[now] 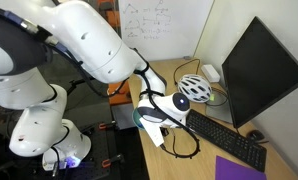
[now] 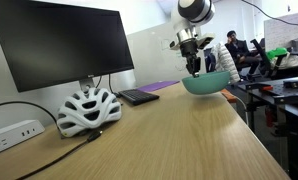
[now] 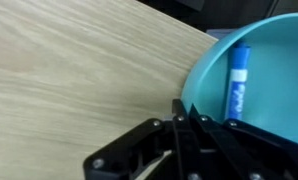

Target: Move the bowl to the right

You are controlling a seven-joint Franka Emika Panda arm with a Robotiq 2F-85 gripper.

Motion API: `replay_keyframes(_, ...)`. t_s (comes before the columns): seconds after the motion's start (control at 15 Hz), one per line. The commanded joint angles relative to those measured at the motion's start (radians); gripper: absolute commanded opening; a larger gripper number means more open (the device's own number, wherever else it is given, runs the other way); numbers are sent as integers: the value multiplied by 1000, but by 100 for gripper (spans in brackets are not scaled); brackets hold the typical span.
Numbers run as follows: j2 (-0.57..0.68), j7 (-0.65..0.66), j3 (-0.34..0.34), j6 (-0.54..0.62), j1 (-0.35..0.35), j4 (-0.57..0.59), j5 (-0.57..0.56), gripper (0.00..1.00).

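A teal bowl (image 2: 211,84) is at the far edge of the wooden desk (image 2: 159,130). In the wrist view the bowl (image 3: 274,55) fills the right side and holds a blue marker (image 3: 236,85). My gripper (image 3: 182,110) is shut on the bowl's near rim, one finger inside and one outside. In an exterior view the gripper (image 2: 194,68) comes down from above onto the bowl's left rim. In an exterior view the bowl (image 1: 142,118) is mostly hidden under the wrist (image 1: 157,108). I cannot tell whether the bowl rests on the desk or hangs just above it.
A white bike helmet (image 2: 87,108) (image 1: 195,88) lies on the desk near a black monitor (image 2: 59,45) (image 1: 259,70). A black keyboard (image 1: 227,138) (image 2: 139,96), a purple pad (image 1: 239,168), a power strip (image 2: 14,132) and cables are also there.
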Motion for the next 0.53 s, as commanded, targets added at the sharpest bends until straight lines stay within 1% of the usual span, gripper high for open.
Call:
replay_keyframes(0.0, -36, -8, -14, 19, 8, -36, -36, 1)
replay_keyframes(0.13, -37, -13, -16, 22, 8, -41, -44, 1)
replay_keyframes(0.27, -33, -29, -15, 54, 9, -49, -46, 1)
replay_keyframes(0.47, -33, -63, -9, 139, 13, -71, -42, 1)
